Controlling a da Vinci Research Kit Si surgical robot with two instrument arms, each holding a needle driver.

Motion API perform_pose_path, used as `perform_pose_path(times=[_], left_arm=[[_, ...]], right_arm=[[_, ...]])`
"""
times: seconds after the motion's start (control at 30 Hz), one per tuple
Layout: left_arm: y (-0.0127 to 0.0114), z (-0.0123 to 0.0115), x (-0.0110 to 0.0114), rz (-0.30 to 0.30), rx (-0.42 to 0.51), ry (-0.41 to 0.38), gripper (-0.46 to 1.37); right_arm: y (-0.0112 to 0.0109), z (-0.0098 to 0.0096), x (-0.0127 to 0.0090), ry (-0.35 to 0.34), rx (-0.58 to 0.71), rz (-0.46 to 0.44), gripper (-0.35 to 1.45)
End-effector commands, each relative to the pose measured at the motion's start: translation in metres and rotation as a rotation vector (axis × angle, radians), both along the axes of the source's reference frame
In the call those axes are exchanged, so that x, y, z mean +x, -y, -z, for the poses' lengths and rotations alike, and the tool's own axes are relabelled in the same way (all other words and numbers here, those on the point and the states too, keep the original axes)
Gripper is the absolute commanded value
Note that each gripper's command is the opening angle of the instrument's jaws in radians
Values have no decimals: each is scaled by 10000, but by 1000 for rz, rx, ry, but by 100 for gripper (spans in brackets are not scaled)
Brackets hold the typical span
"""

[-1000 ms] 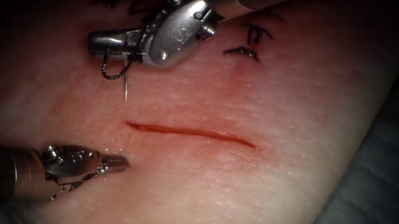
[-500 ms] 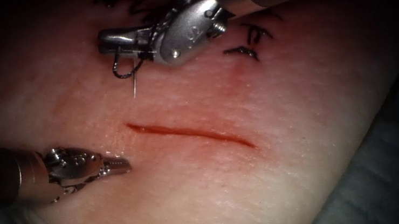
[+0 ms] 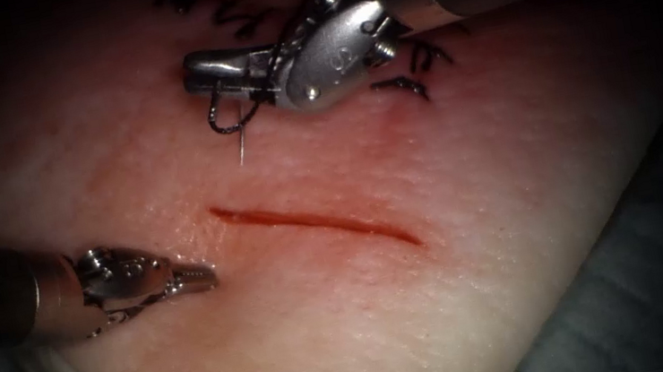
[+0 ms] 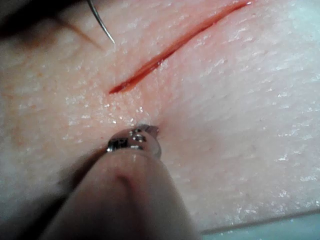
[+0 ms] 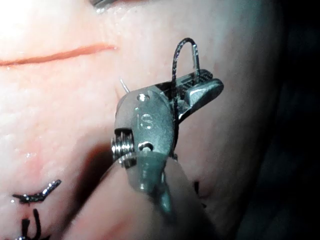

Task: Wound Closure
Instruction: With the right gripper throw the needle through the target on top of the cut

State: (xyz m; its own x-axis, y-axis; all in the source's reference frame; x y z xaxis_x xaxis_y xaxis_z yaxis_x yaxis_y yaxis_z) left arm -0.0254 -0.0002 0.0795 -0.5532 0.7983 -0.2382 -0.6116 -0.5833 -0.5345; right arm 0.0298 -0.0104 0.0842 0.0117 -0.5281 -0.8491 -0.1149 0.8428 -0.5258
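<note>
0 stitches in so far, and the cut point(image 3: 315, 223) lies open end to end.

Right tool point(image 3: 195, 72) hangs over the tissue point(image 3: 461, 300) toward its far edge, above the cut, jaws clamped on the needle point(image 3: 232, 122) partway along its curve, the point aimed down and clear of the surface. Left tool point(image 3: 195, 278) sits low just off the cut's left end, jaws closed, holding nothing. Old black stitches point(image 3: 408, 77) mark the far edge. All the closing is left to do.

The right tool point(image 5: 197, 87) bore stamped characters on its wrist housing, reading roughly "IS" in the right wrist view. Old black stitches point(image 3: 419, 61) stood on the tissue point(image 3: 502, 274).
</note>
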Motion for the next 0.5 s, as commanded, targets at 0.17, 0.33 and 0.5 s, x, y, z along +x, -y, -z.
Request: perform_pose_path(times=[0.17, 0.33, 0.5], left_arm=[[7, -3, 4, -8, 26, 16, -21], [8, -1, 11, -7, 38, 24, -8], [8, 1, 14, -6, 40, 22, -6]], right_arm=[[-1, -7, -1, 15, -7, 2, -35], [2, -12, -2, 22, -14, 1, -35], [6, -16, -3, 55, -25, 8, -35]])
